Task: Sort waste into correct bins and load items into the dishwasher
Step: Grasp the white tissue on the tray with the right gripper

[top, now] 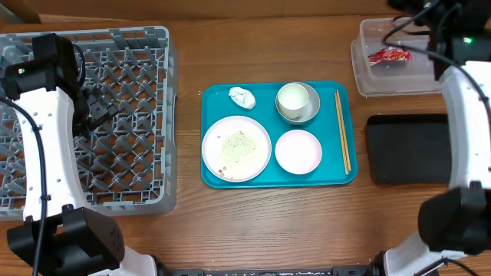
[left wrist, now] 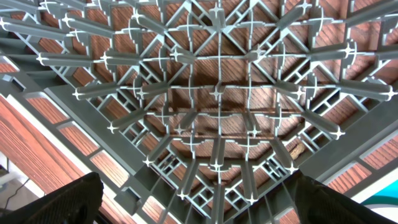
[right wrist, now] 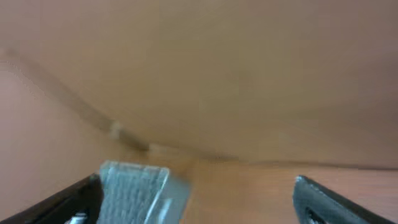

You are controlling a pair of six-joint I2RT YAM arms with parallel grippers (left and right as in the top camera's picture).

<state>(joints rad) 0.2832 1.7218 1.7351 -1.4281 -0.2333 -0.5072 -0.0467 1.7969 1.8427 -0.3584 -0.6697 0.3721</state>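
Note:
The grey dish rack [top: 130,115] stands at the left. My left gripper [left wrist: 199,208] hangs over its lattice [left wrist: 217,93], open and empty. On the teal tray [top: 211,175] lie a crumpled white tissue [top: 242,96], a white cup [top: 293,97] inside a grey bowl [top: 309,113], a large white plate [top: 257,157] with food scraps [top: 234,146], a small white dish [top: 298,151] and chopsticks [top: 342,130]. The red wrapper [top: 389,54] lies in the clear tub [top: 383,84]. The black tray [top: 406,148] is empty. My right gripper [right wrist: 199,202] is open and empty by the tub, in a blurred view.
The left arm [top: 42,138] lies across the rack's left side. The right arm [top: 469,123] runs along the table's right edge, over the black tray's end. The blurred grey dish rack [right wrist: 140,186] shows next to the right gripper's left finger. Bare wood lies between rack and teal tray.

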